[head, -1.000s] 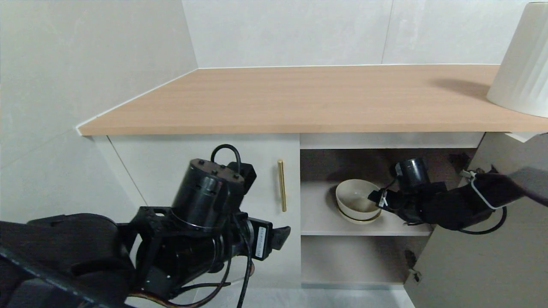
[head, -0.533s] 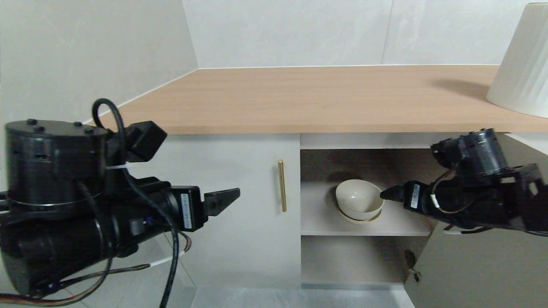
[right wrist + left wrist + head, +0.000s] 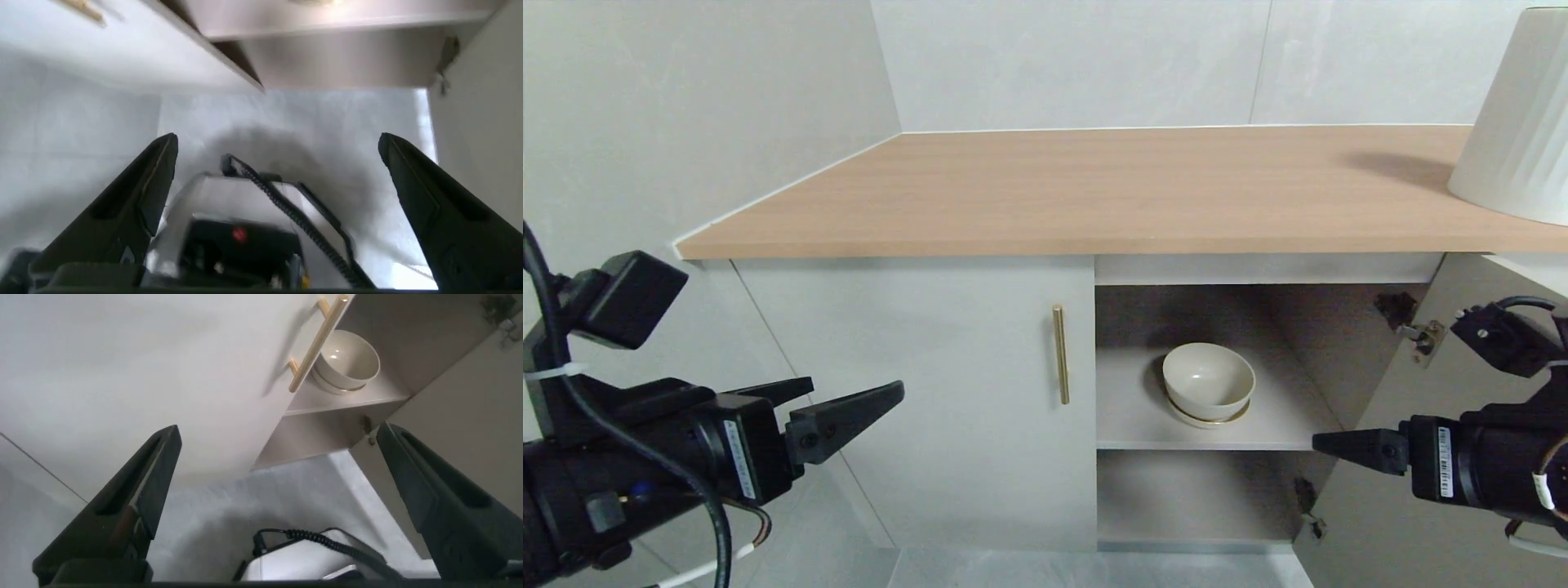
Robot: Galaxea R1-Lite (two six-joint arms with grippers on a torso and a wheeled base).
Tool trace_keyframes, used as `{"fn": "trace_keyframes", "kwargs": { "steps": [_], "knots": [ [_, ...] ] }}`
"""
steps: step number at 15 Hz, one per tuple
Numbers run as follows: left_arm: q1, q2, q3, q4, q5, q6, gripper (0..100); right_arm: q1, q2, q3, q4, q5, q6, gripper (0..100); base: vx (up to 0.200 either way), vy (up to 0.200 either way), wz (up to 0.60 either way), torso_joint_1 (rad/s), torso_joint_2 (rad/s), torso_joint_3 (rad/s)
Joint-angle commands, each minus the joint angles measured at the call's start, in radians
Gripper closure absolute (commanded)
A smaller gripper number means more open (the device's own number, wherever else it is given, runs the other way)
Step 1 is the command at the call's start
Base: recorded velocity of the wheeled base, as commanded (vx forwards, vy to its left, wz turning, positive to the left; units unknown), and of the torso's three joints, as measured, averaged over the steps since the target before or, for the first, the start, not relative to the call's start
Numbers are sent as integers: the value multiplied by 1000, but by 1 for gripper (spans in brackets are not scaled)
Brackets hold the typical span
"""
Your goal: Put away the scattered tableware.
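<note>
The bowl (image 3: 1207, 380) (image 3: 350, 355) sits upright on a plate (image 3: 1209, 420) on the upper shelf (image 3: 1127, 416) of the cabinet under the bench (image 3: 1094, 188). Bowl and plate stand about midway across the open right compartment, clear of the edge of the shut left door (image 3: 915, 392). That door carries an upright gold handle (image 3: 1059, 355) (image 3: 315, 339), just beside the opening. The right door (image 3: 1380, 531) is swung open, with a hinge (image 3: 1409, 322) showing at its upper inner edge. The lower shelf (image 3: 1192, 498) lies beneath.

The left gripper (image 3: 856, 384) (image 3: 278, 433) hangs low on the left, in front of the shut door and well apart from the bowl. Its jaws are apart and hold nothing. The right gripper (image 3: 1339, 445) (image 3: 276, 140) hangs low on the right, in front of the open door, its tip level with the front edge of the upper shelf and apart from the bowl. Its jaws are also spread wide and hold nothing; the grey floor (image 3: 286, 122) shows between them.

On the bench, at its far right, stands a white ribbed object (image 3: 1515, 122).
</note>
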Motion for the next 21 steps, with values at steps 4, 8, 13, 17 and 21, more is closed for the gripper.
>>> {"fn": "trace_keyframes", "kwargs": {
  "steps": [4,8,13,17,21],
  "knots": [
    [2,0,8,4,-1,2,0,20,-43,17,4,0,-4,0,-100,0,0,2,2,1],
    [-1,9,14,4,-1,2,0,23,-38,30,4,0,-5,0,-200,0,0,9,4,2],
    [-9,8,16,4,0,2,0,36,-37,41,4,0,-16,0,-200,0,0,0,0,4],
    [-9,8,16,4,0,2,0,36,-32,41,4,0,-16,0,-200,0,0,2,1,0],
    [-9,8,20,4,-1,2,0,36,-38,47,4,-1,-16,0,-150,0,0,2,1,3]
  ]
}}
